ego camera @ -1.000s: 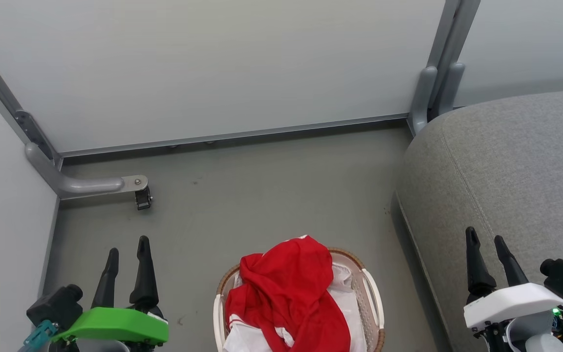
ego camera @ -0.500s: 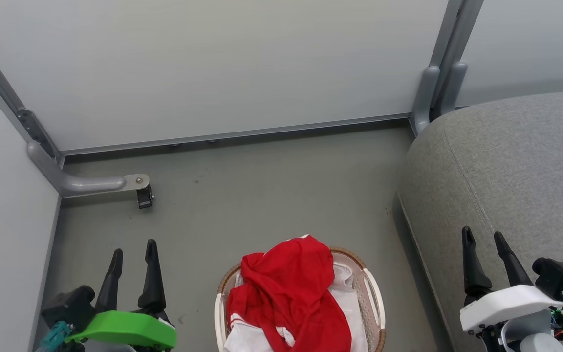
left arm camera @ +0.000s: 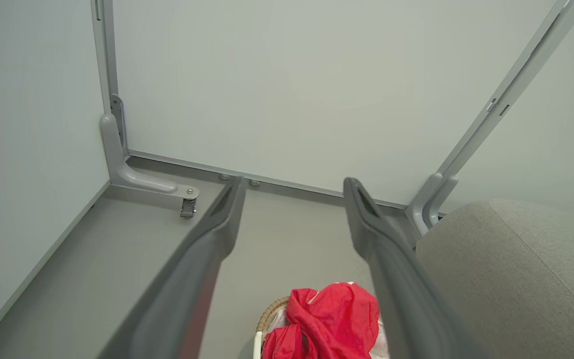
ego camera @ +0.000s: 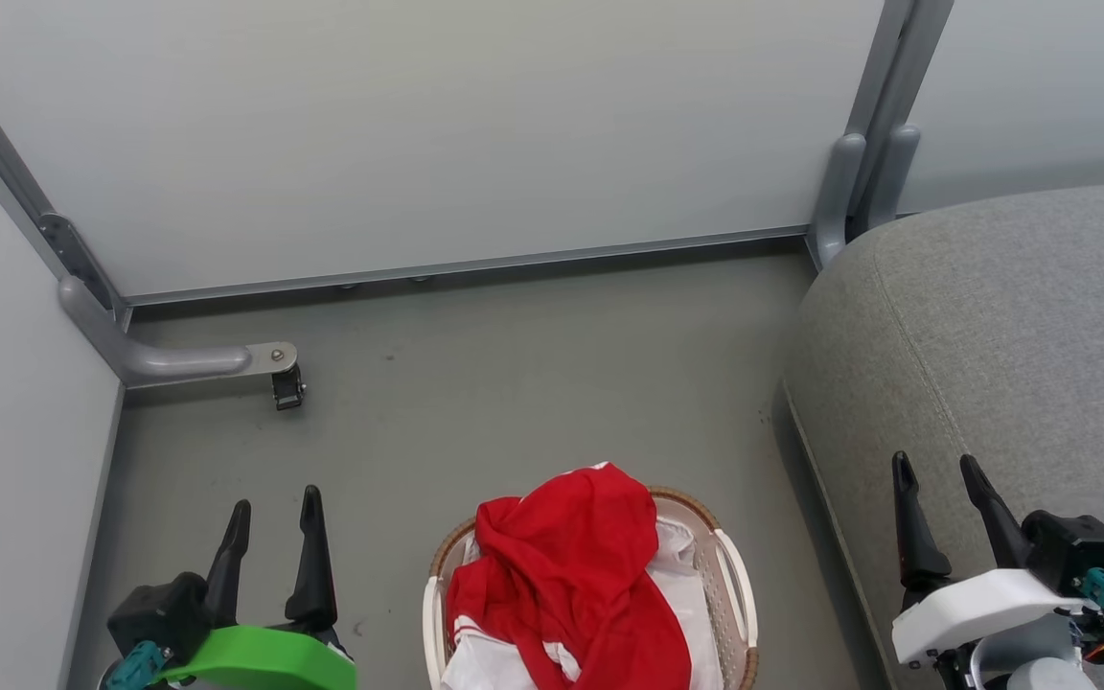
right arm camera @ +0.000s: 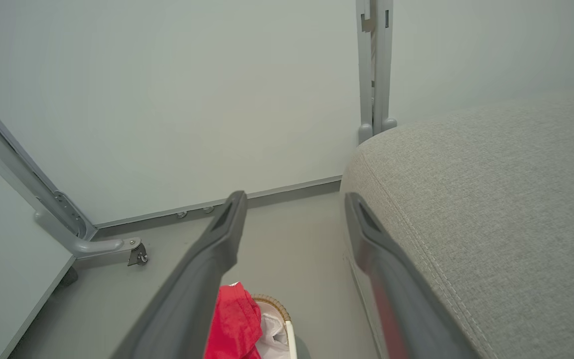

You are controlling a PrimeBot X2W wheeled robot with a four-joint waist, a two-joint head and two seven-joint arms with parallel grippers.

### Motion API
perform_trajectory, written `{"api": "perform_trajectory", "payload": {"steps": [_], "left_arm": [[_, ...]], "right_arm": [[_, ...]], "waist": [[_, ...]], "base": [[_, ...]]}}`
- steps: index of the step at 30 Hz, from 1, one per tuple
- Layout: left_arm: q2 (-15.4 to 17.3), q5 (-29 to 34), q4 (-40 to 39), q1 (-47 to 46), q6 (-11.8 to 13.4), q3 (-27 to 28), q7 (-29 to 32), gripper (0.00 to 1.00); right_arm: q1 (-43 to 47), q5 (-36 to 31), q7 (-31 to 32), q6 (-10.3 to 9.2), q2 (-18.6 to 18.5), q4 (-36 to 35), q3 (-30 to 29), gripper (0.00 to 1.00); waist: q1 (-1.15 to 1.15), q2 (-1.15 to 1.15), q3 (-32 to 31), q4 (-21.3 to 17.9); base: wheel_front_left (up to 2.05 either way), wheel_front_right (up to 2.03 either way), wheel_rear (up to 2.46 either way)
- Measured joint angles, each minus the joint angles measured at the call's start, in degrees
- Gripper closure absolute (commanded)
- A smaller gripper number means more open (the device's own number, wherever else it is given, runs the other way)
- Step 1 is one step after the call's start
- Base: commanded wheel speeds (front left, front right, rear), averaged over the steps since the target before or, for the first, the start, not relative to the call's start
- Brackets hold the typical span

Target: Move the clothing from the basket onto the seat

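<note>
Red clothing with white trim is heaped in the white basket, which stands on the floor at the bottom centre of the head view. The grey seat fills the right side. My left gripper hangs open to the left of the basket, nothing between its fingers. My right gripper stands open over the seat's near edge, right of the basket. From the left wrist the clothing and basket rim lie low between the fingers; the right wrist view shows the clothing and the seat.
Pale partition walls close off the back and left. A grey metal foot with a caster juts onto the floor at the left; a grey post stands at the seat's far corner. Grey floor lies beyond the basket.
Both grippers have drifted toward the middle and lower in the head view, staying open. The basket and clothing have not moved.
</note>
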Motion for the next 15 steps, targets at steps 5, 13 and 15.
{"api": "perform_trajectory", "payload": {"steps": [5,13,15], "left_arm": [[0.0,2.1,0.4,0.2,0.1,-0.2,-0.6,0.00],[0.1,4.6,1.0,0.7,0.2,-0.6,-1.3,0.00],[0.1,5.2,1.2,0.8,0.2,-0.7,-1.6,0.00]], "right_arm": [[0.1,-2.1,-0.5,0.00,0.0,0.2,0.3,0.00],[0.7,-5.4,-1.3,0.01,-0.1,0.2,0.5,0.00],[0.8,-6.1,-1.6,0.01,-0.1,0.2,0.6,0.00]], "waist": [[0.00,0.00,-0.2,0.1],[0.00,0.00,-0.5,0.4],[0.00,0.00,-0.5,0.4]], "base": [[0.00,0.00,0.00],[0.00,0.00,0.00],[0.00,0.00,0.00]]}}
